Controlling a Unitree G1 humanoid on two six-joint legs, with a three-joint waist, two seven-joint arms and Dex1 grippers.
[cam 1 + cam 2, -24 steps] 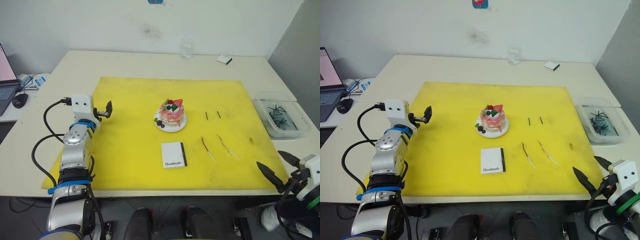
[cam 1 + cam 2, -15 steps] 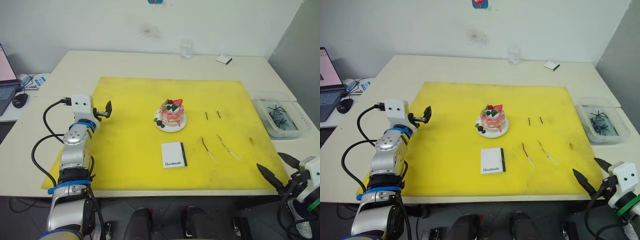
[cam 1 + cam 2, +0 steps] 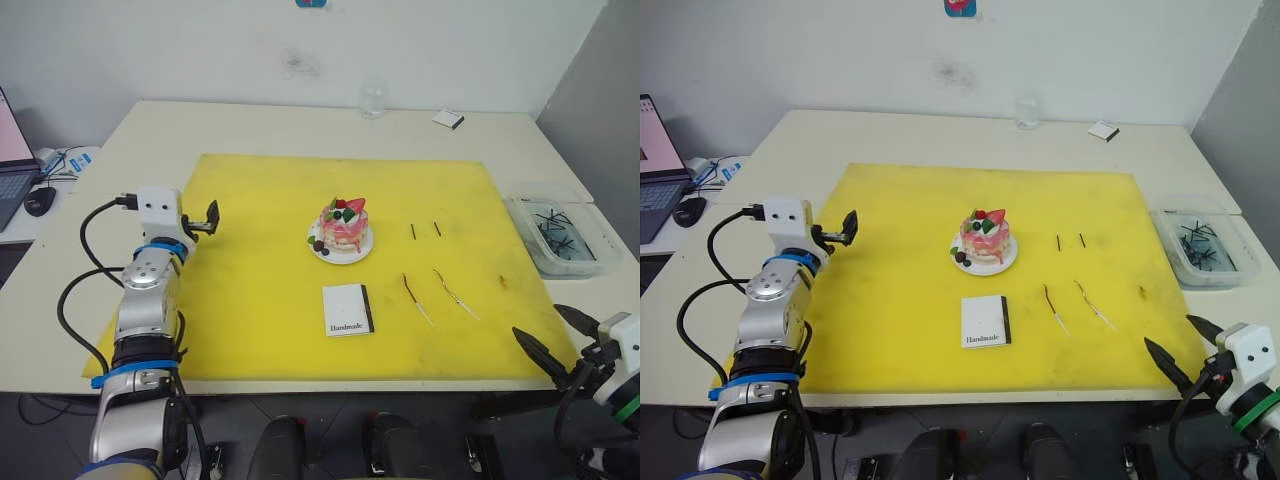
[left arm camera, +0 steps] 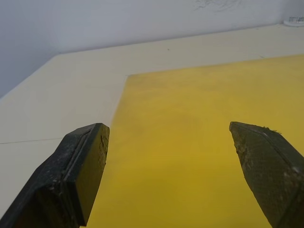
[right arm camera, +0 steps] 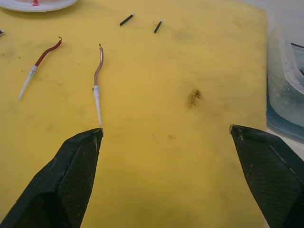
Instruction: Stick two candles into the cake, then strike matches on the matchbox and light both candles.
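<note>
Left gripper (image 3: 209, 217) shifted left, right gripper (image 3: 555, 337) still open

On the yellow mat (image 3: 260, 300), the cake (image 3: 343, 228) sits near the middle, the matchbox (image 3: 348, 309) toward the front edge, two candles (image 3: 437, 293) and two matches (image 3: 425, 230) rightward, with the left gripper (image 3: 208, 217) over the mat's left edge.

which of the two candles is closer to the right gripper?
The tan-brown candle, lying outboard of the red candle. Its pale tip ends just ahead of the open right gripper; the red one lies further over, toward the matchbox.
</note>
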